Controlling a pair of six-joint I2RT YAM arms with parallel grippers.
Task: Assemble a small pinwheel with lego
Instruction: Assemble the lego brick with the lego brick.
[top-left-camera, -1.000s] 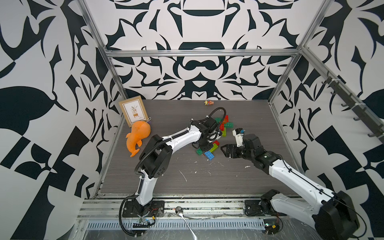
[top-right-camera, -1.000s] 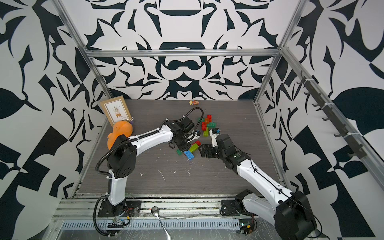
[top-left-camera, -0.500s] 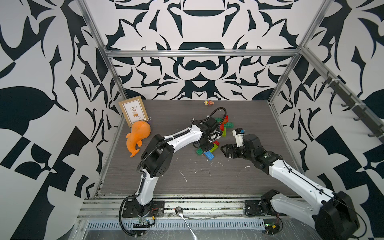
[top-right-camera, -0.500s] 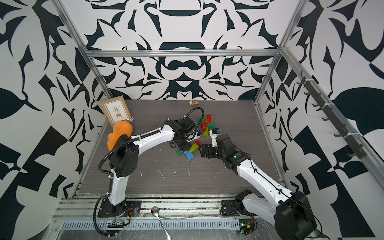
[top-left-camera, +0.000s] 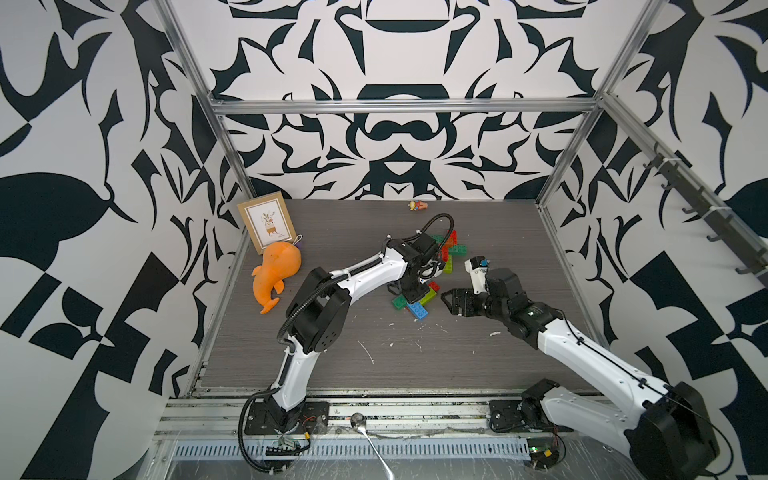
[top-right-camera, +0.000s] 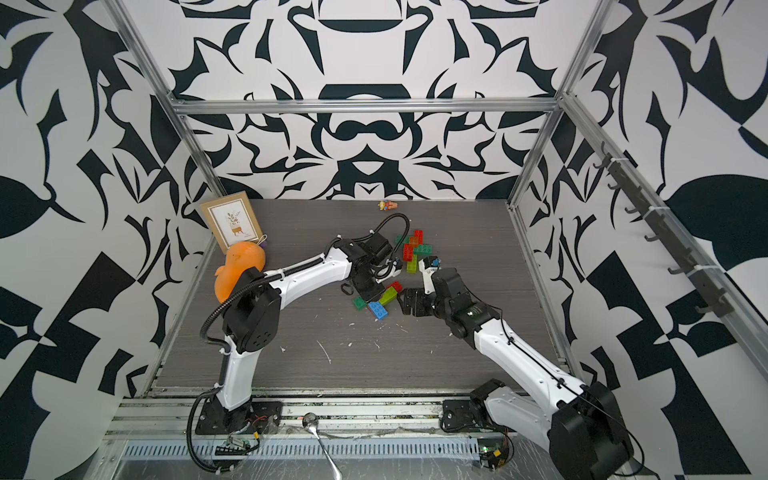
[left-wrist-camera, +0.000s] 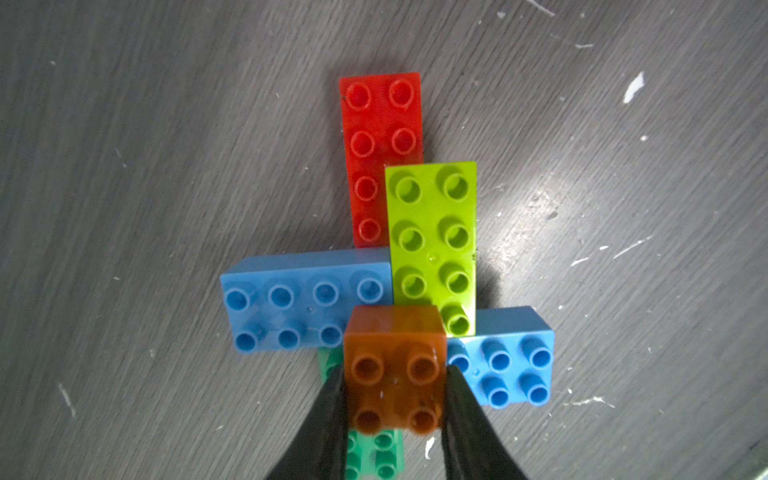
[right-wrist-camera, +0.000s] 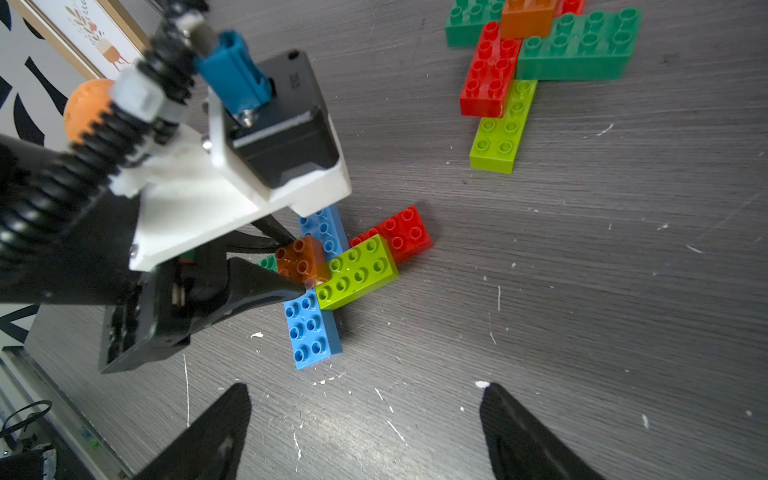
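My left gripper (left-wrist-camera: 395, 372) is shut on a small square orange brick (left-wrist-camera: 392, 332). The brick sits at the hub of a cross of lego lying on the table. That cross has a red brick (left-wrist-camera: 380, 141), a lime brick (left-wrist-camera: 432, 241), blue bricks (left-wrist-camera: 299, 303) and a dark green brick (left-wrist-camera: 374, 453) partly hidden under the orange one. In both top views the cluster (top-left-camera: 417, 309) lies mid-table under the left gripper (top-left-camera: 413, 293). My right gripper (right-wrist-camera: 365, 388) is open and holds nothing. It hovers just right of the cluster (top-right-camera: 378, 309).
A second lego cross (top-left-camera: 449, 249) in green, red, lime and orange lies farther back. An orange plush toy (top-left-camera: 276, 272) and a framed picture (top-left-camera: 268, 224) stand at the back left. A small figurine (top-left-camera: 417, 205) is by the back wall, and a spoon (top-left-camera: 365, 428) lies on the front rail.
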